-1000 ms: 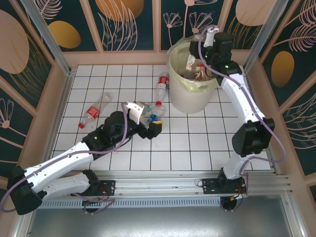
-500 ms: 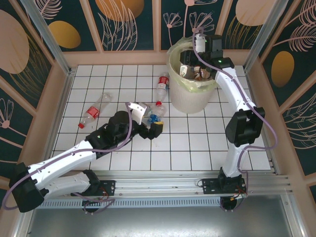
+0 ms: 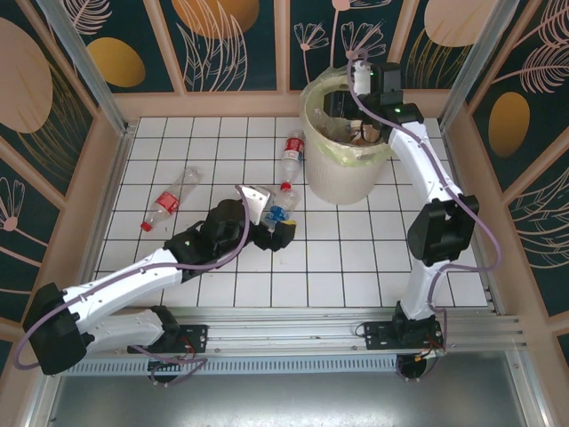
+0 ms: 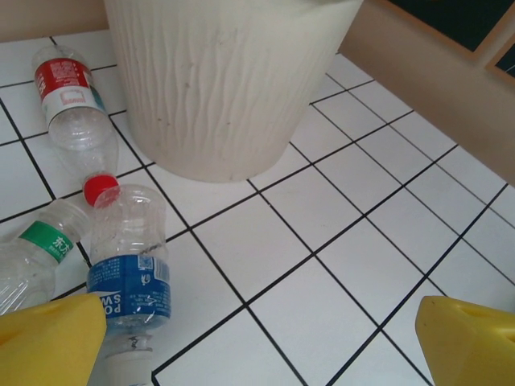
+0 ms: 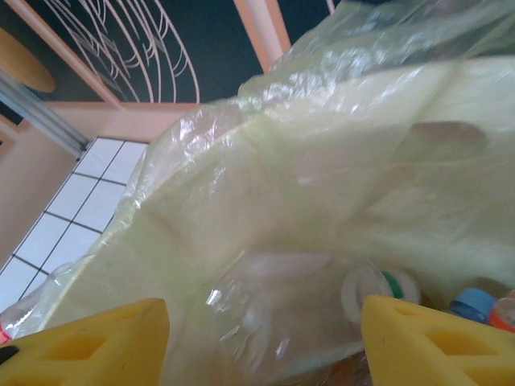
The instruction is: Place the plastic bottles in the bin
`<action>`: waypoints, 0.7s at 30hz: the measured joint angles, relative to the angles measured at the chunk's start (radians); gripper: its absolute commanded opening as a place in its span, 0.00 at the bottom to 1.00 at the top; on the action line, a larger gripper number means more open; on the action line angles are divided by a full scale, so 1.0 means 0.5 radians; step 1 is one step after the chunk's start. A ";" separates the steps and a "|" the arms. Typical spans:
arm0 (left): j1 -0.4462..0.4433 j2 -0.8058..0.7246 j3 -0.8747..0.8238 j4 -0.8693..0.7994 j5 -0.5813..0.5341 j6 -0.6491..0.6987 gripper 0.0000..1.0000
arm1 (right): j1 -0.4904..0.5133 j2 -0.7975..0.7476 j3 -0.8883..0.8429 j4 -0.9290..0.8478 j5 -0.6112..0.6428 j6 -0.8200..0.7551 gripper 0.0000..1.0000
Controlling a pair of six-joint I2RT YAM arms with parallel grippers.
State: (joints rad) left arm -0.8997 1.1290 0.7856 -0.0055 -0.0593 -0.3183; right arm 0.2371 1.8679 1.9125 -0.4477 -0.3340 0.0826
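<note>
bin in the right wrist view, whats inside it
Inside the bin, a clear bag liner and a clear bottle with a white cap, beside a blue cap. The liner's folds and that bottle cover whatever lies deeper.

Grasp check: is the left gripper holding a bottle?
No, the left gripper is open and empty; the blue-label bottle lies on the tiles beside one finger.
</note>
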 measured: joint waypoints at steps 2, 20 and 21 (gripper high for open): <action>0.000 0.029 0.015 -0.024 -0.008 0.000 0.98 | 0.000 -0.104 -0.063 0.009 0.033 -0.001 0.66; 0.034 0.785 0.559 -0.503 -0.205 -0.107 0.92 | 0.082 -1.519 -1.340 0.401 -0.179 0.111 0.70; 0.044 0.832 0.603 -0.533 -0.210 -0.107 0.92 | 0.097 -1.582 -1.413 0.407 -0.195 0.127 0.69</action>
State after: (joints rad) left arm -0.8776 1.5452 1.0874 -0.2718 -0.1642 -0.3717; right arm 0.2855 1.0767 1.2060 -0.2443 -0.4313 0.1463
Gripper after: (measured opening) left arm 0.920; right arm 0.693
